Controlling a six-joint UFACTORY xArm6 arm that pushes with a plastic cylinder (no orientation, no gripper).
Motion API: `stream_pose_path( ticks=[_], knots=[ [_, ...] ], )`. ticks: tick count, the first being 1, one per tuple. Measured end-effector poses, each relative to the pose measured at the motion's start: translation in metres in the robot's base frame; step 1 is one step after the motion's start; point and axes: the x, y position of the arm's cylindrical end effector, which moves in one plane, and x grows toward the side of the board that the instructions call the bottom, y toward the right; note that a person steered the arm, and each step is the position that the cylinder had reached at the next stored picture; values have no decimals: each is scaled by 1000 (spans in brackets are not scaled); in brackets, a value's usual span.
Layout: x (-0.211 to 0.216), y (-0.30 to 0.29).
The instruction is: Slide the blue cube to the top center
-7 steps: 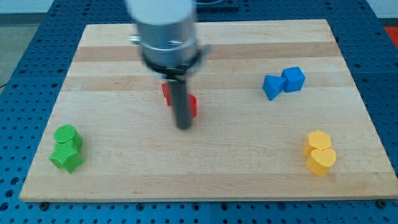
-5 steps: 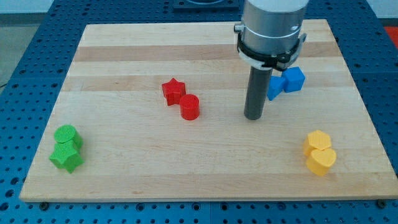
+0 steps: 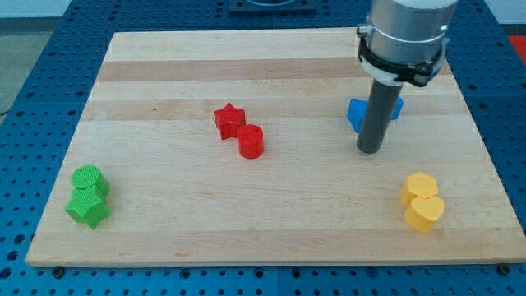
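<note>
The blue cube (image 3: 398,108) sits at the board's right, mostly hidden behind my rod; only a sliver shows to the rod's right. A second blue block (image 3: 356,114), shape unclear, lies just left of it and is partly hidden too. My tip (image 3: 369,150) rests on the board just below the two blue blocks, towards the view's bottom. Whether it touches them cannot be told.
A red star (image 3: 229,120) and red cylinder (image 3: 251,141) lie left of centre. Two green blocks (image 3: 88,196) sit at the lower left. Two yellow blocks (image 3: 422,202) sit at the lower right, below my tip. The wooden board (image 3: 271,49) fills the view.
My rod has swept from the red blocks rightwards across the board to just below the blue blocks. No block has visibly moved.
</note>
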Motion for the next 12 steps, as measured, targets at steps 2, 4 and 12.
stream_pose_path(
  ticks=[2,4,12],
  knots=[
    [-1,61],
    [-64,39],
    [-100,-3]
  ],
)
